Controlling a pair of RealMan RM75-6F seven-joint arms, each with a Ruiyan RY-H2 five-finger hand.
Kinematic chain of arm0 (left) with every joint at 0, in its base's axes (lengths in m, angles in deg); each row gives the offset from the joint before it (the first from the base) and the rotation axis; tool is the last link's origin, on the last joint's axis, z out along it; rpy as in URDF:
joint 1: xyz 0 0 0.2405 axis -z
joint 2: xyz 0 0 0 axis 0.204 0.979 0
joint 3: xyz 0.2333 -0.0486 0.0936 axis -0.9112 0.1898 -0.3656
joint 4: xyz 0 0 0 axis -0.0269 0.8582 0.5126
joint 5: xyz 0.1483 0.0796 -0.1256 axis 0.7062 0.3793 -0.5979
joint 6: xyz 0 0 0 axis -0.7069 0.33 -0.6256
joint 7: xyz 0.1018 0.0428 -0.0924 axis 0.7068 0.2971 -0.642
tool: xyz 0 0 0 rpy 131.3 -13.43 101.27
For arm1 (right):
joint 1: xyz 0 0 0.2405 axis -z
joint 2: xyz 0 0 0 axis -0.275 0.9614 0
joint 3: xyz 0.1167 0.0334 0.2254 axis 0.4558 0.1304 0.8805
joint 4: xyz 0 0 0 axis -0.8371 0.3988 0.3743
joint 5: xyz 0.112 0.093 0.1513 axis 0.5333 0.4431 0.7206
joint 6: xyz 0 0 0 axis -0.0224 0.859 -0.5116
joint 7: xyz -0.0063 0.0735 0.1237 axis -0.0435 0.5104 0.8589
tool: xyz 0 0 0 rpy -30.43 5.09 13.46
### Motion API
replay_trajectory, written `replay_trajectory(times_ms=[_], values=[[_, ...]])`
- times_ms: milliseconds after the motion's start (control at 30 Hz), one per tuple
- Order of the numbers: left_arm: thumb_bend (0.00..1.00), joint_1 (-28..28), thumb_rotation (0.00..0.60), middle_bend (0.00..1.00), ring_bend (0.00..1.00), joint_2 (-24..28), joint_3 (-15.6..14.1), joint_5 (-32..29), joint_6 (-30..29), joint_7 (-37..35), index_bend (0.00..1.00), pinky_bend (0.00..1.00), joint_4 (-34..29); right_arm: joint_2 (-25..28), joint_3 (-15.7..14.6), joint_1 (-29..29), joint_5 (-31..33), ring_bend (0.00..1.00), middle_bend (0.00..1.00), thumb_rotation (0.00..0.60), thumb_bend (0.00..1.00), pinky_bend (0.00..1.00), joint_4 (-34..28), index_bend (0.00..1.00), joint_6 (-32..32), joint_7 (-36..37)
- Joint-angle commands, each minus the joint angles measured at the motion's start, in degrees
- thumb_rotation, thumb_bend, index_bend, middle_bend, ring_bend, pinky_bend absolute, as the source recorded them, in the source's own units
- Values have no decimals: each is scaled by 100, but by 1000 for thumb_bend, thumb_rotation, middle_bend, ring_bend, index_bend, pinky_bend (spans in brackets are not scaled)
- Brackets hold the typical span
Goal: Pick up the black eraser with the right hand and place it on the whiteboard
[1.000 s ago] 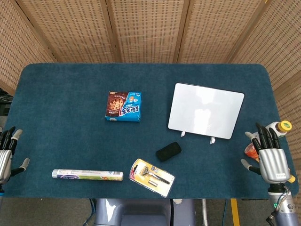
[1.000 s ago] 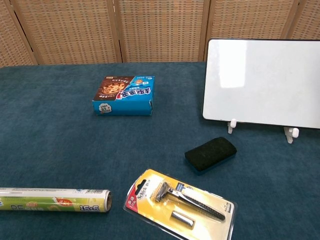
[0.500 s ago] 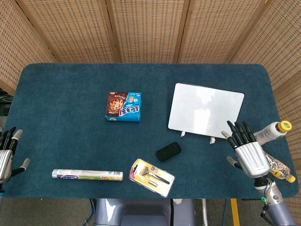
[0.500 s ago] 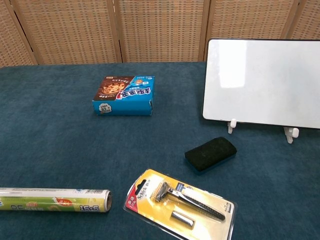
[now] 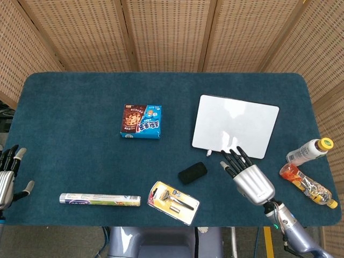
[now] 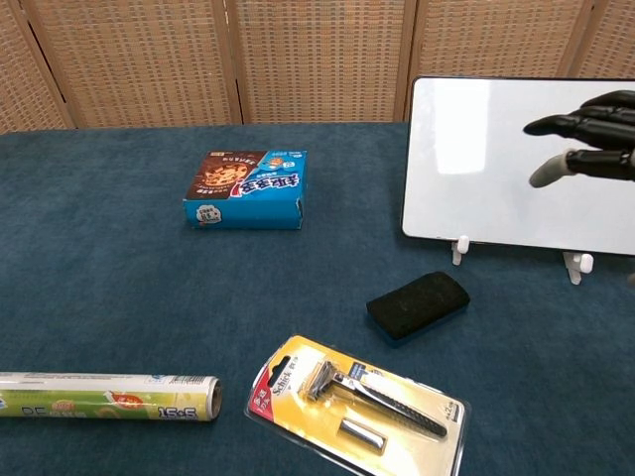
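Note:
The black eraser (image 5: 192, 172) (image 6: 418, 304) lies flat on the blue cloth, just in front of the whiteboard's left foot. The whiteboard (image 5: 235, 126) (image 6: 496, 164) lies at the centre right, propped on two small white feet. My right hand (image 5: 248, 179) (image 6: 586, 136) hovers to the right of the eraser, fingers spread and empty, apart from it. Down at the table's left front corner my left hand (image 5: 7, 176) stays with fingers apart, holding nothing.
A blue cookie box (image 5: 142, 121) lies left of the whiteboard. A packaged razor (image 5: 173, 202) and a film roll (image 5: 100, 200) lie along the front edge. Two bottles (image 5: 307, 169) lie at the right edge. Wicker screens stand behind the table.
My right hand has moved left from the table's right edge, past the bottles, to just right of the eraser, and now shows in the chest view. The left hand has not moved.

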Motion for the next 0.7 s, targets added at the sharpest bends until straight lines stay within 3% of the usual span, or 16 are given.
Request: replay_trajectory(times_ms=[33, 333, 700], values=[[313, 2, 600, 0, 0, 0, -3, -4, 8, 2, 0, 0, -4, -100, 81, -221, 186, 0, 0, 600, 53, 0, -288, 191, -316, -269], [313, 2, 600, 0, 0, 7, 1, -4, 9, -35, 0, 0, -12, -439, 252, -605, 634, 0, 0, 600, 53, 0, -561, 253, -898, -570], [312, 14, 600, 0, 0, 15, 2, -20, 45, -67, 0, 0, -8, -973, 394, -1055, 1271, 0, 0, 600, 53, 0, -262, 290, -1417, -773]])
